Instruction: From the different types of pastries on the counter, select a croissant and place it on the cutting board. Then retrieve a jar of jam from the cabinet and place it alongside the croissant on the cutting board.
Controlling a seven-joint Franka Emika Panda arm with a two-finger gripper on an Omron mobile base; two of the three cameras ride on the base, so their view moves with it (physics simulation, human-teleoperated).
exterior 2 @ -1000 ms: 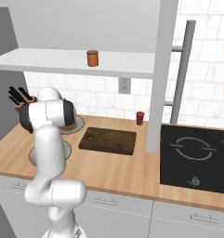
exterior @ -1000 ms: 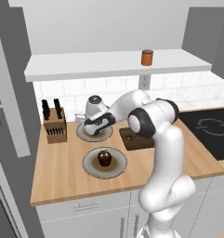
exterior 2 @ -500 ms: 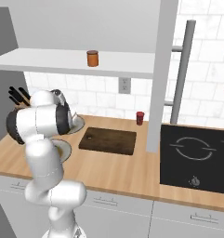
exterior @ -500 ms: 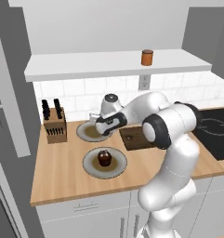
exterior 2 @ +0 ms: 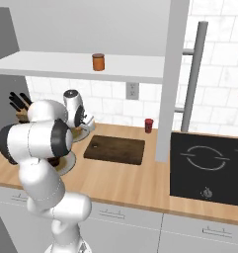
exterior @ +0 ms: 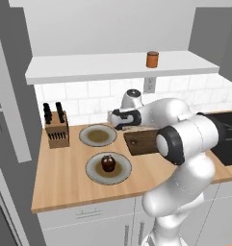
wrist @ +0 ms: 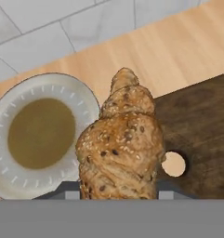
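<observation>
Jaws are clamping the croissant (wrist: 120,144), its long axis running straight out from the gripper (wrist: 119,188). Croissant is hanging over the seam between the empty plate (wrist: 20,100) and the cutting board (wrist: 204,125); board lies just to the arm's right. Versus half a second ago, hand is sitting further toward the board.

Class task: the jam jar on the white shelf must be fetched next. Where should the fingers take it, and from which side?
Grip the jar of jam around its round orange body below the dark lid, coming in level from the open front of the shelf. It stands upright near the front edge, probably leaving room either side.
</observation>
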